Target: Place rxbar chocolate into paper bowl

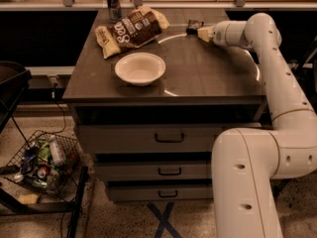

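I see gripper at far edge of surface, clamped on rxbar chocolate. Well apart, paper bowl empty. On floor, wire basket holds cans, bottle.

Likely robot test lab: white robot arm reaching over grey desk with drawers; tape cross on speckled floor; wire basket of test items alongside. Gripper above desk's far side, right of centre.
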{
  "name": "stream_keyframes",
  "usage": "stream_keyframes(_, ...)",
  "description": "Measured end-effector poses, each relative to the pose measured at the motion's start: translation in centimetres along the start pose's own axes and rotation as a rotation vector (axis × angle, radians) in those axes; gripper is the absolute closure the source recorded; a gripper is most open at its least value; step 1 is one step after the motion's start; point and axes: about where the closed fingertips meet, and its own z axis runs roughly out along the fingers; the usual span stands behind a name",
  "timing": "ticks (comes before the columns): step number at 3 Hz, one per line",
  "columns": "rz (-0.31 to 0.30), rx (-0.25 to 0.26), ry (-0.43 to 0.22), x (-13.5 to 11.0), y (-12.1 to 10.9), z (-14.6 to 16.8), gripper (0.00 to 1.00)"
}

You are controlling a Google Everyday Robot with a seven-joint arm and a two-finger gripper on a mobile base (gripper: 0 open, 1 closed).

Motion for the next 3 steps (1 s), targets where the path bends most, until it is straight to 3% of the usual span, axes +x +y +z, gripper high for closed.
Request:
stream_keyframes(1, 0.000, 0.000, 0.000, -0.1, 0.0, 0.0, 1.00)
stream_keyframes(2, -0.118, 0.048, 0.018, -4.3, 0.3, -2.2, 1.00)
stream_keyframes(3, -0.197, 0.091, 0.049, -7.1, 0.6, -4.0, 1.00)
